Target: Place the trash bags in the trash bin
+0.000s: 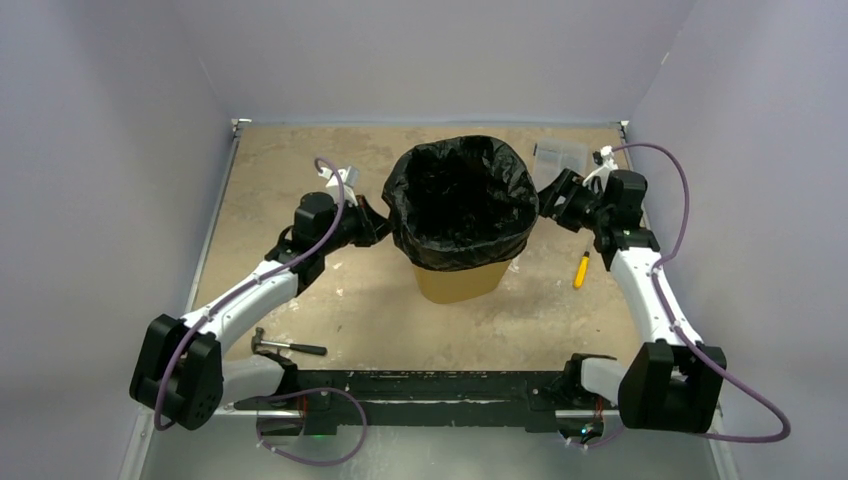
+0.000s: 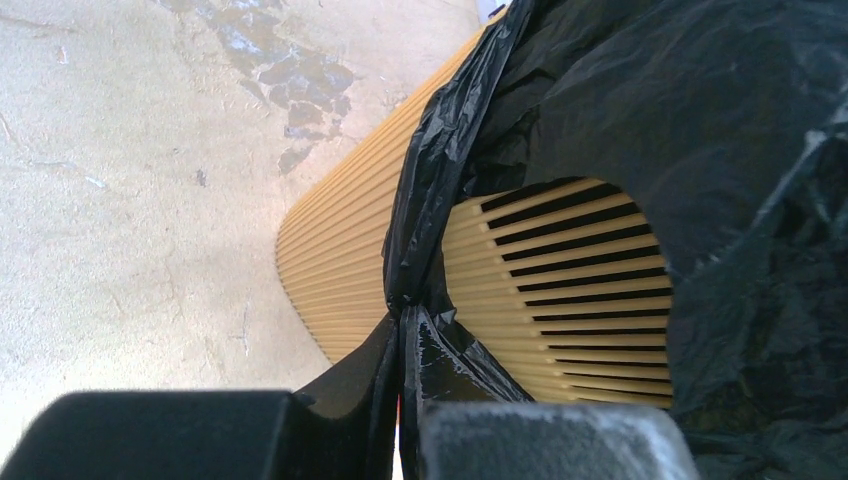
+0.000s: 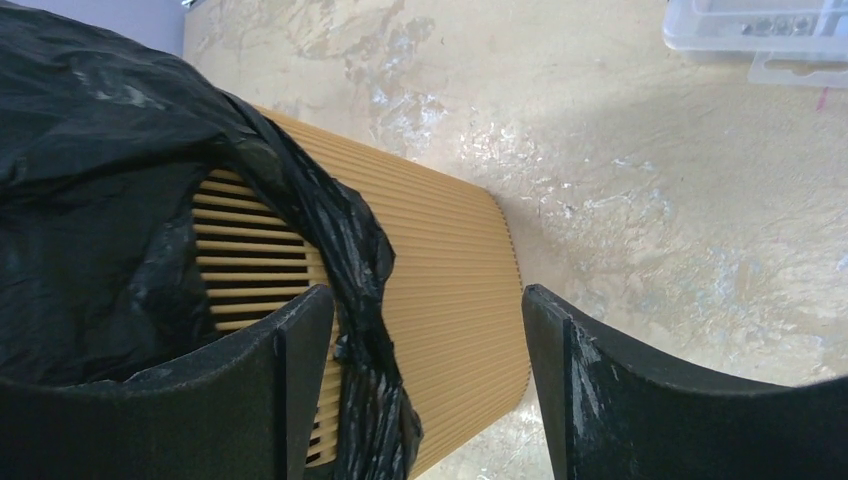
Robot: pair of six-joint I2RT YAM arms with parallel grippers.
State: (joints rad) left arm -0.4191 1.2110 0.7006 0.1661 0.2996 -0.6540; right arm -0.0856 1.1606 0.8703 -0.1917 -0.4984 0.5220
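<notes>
The trash bag [image 1: 460, 195] already lines the trash bin [image 1: 458, 284]. Its mouth is folded out over the rim and hangs as a wrinkled skirt over the upper mesh wall, while the bin stands upright in the middle of the counter [image 1: 380, 315]. On both flanks the film arches up and leaves slats bare, so the skirt looks uneven. At the bin's left side, the left tool [image 2: 401, 335] is pinched together on a fold of the bag's hem, probably to tug it lower. At the bin's right side, the right tool [image 3: 425, 312] stands apart with the hem between its fingers, gripping nothing. It seems posed to close there. Near the bin's front left lies a hammer [image 1: 288, 346], to its right a small yellow item [image 1: 581, 269], and behind it to the right a clear plastic box [image 1: 560, 155].
</notes>
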